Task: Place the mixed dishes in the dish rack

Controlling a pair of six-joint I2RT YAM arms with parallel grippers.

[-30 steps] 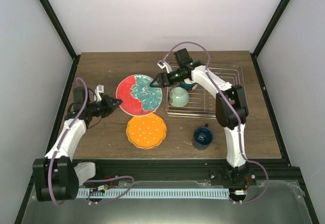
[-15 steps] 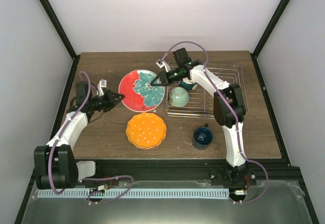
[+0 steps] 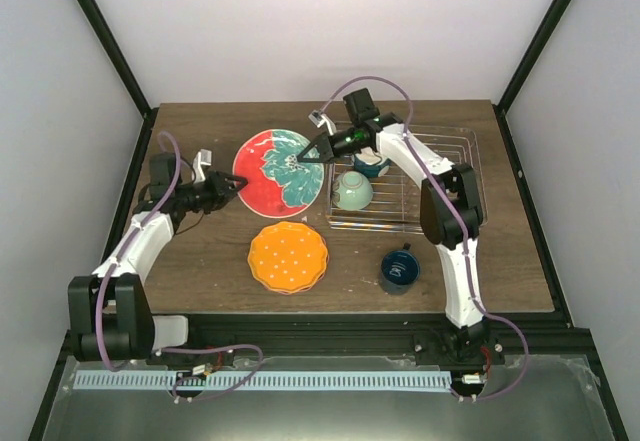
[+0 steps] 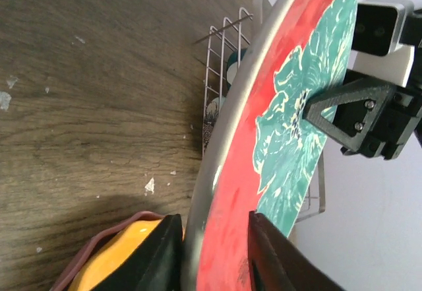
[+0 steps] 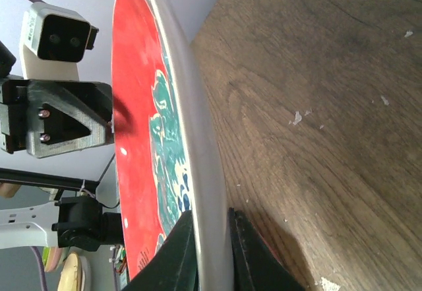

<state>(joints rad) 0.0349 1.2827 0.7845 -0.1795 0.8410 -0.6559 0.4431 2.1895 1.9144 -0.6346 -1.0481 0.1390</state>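
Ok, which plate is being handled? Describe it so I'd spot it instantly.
Start at the wire dish rack on the right. Just left of it, between the left gripper and right gripper, is a red plate with a teal flower pattern. The orange plate nearer the arms has dots instead.

Three plates, two bowls, one mug, one rack.

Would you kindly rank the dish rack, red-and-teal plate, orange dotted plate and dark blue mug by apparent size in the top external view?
1. dish rack
2. red-and-teal plate, though it is raised and tilted toward the camera, so its lead over the next is unsure
3. orange dotted plate
4. dark blue mug
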